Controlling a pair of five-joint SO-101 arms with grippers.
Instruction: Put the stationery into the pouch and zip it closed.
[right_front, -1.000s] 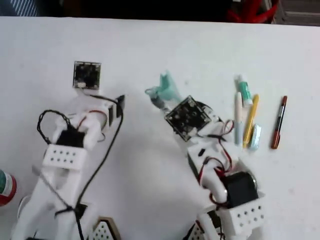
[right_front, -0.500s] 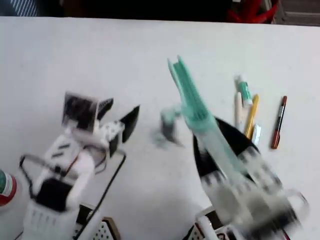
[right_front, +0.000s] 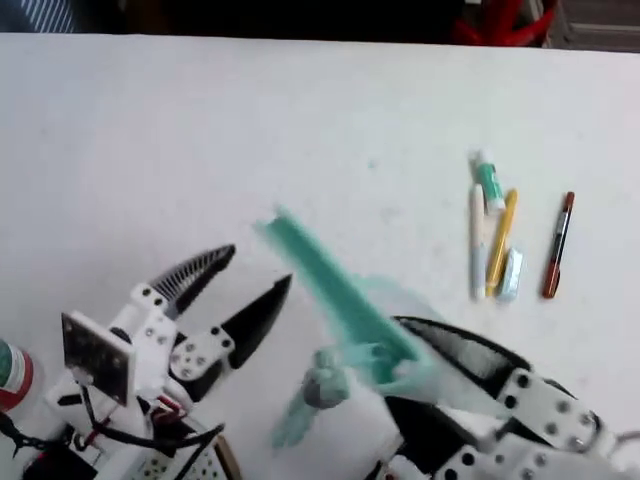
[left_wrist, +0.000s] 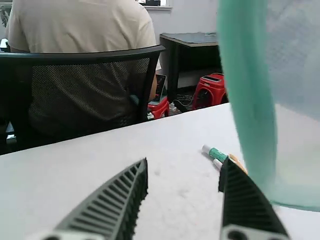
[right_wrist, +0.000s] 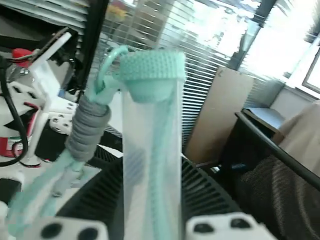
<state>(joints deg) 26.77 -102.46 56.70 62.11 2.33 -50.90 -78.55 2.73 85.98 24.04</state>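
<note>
A teal and clear mesh pouch (right_front: 335, 295) hangs tilted above the table's front middle, its grey zip pull (right_front: 322, 382) dangling. My right gripper (right_front: 425, 372) is shut on the pouch (right_wrist: 150, 150), which stands up between its black jaws. At the front left my left gripper (right_front: 232, 292) is open with nothing in it, just left of the pouch (left_wrist: 247, 100). Its fingers (left_wrist: 112, 207) point toward the stationery (left_wrist: 218, 155). Several pens (right_front: 498, 240) and a red-brown marker (right_front: 557, 245) lie side by side on the table at the right.
A red and green container (right_front: 10, 375) sits at the front left edge. The white table (right_front: 250, 130) stretches bare behind both arms to its far edge. A black mesh chair (left_wrist: 75, 95) stands beyond that edge.
The right arm has swung back toward the front edge and lifted the pouch off the table. The left arm has also drawn back, its gripper now spread wide.
</note>
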